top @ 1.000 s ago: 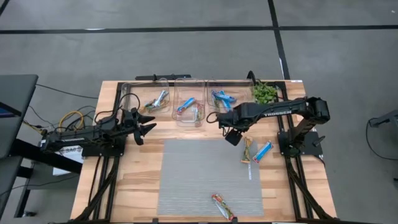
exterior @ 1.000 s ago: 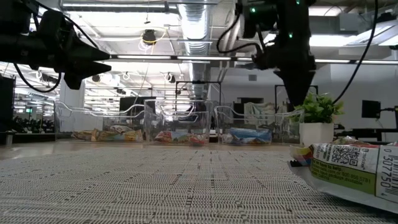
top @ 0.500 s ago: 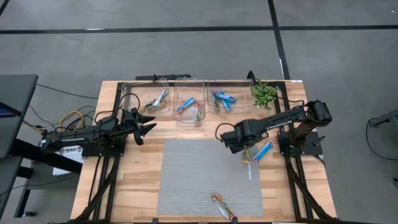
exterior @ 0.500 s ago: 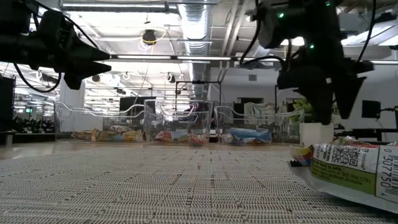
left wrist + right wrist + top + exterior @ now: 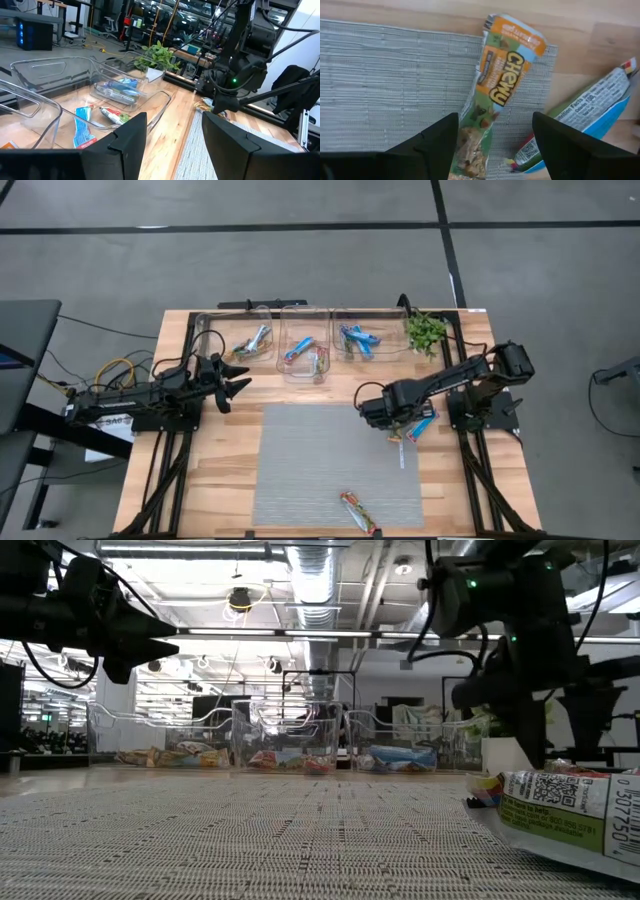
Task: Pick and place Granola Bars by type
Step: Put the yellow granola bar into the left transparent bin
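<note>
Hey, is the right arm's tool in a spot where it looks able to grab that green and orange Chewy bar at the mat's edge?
Probably yes. The right tool hangs open straight over the Chewy bar, fingers either side, nothing between. The blue bar lies close beside it but apart.

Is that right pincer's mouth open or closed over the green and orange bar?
Open. The right pincer shows its two dark fingers spread on either side of the green and orange bar, not yet touching it.
</note>
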Action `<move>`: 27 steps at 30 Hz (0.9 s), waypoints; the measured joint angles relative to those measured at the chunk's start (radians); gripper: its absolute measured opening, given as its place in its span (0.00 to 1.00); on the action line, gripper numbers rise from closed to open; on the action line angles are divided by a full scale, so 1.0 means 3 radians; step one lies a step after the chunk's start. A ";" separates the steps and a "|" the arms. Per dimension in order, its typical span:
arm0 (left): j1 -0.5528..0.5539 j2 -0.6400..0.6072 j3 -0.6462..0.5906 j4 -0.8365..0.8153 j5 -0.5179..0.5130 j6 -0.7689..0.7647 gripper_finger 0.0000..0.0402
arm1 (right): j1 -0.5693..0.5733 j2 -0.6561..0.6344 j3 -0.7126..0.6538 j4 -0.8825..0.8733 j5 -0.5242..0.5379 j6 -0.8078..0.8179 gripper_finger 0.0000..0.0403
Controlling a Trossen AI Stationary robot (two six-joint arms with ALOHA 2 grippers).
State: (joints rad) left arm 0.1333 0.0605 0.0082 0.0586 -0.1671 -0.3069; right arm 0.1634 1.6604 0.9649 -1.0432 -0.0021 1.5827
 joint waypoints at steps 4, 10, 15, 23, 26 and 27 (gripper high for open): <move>0.0000 0.0000 0.0000 0.0000 0.0000 0.0000 0.46 | 0.0005 0.0000 -0.0119 0.0130 -0.0015 0.0113 0.62; 0.0000 0.0000 0.0000 0.0000 -0.0002 0.0000 0.46 | 0.0003 0.0000 -0.0244 0.0503 -0.0078 0.0113 0.54; 0.0000 0.0000 0.0000 0.0000 -0.0001 0.0000 0.46 | 0.0002 0.0000 -0.0291 0.0638 -0.0078 0.0050 0.36; 0.0000 0.0000 0.0000 -0.0001 -0.0001 0.0000 0.46 | 0.0003 0.0000 -0.0286 0.0739 0.0002 -0.0231 0.08; 0.0000 0.0000 0.0000 -0.0001 0.0000 0.0000 0.46 | 0.0003 0.0000 -0.0246 0.0799 0.0014 -0.0410 0.03; 0.0000 0.0000 0.0000 0.0000 -0.0001 0.0000 0.46 | 0.0003 0.0000 -0.0222 0.0838 0.0020 -0.0489 0.02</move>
State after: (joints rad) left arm 0.1333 0.0605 0.0082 0.0585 -0.1675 -0.3069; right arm 0.1642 1.6604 0.8984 -0.7918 0.0039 1.4360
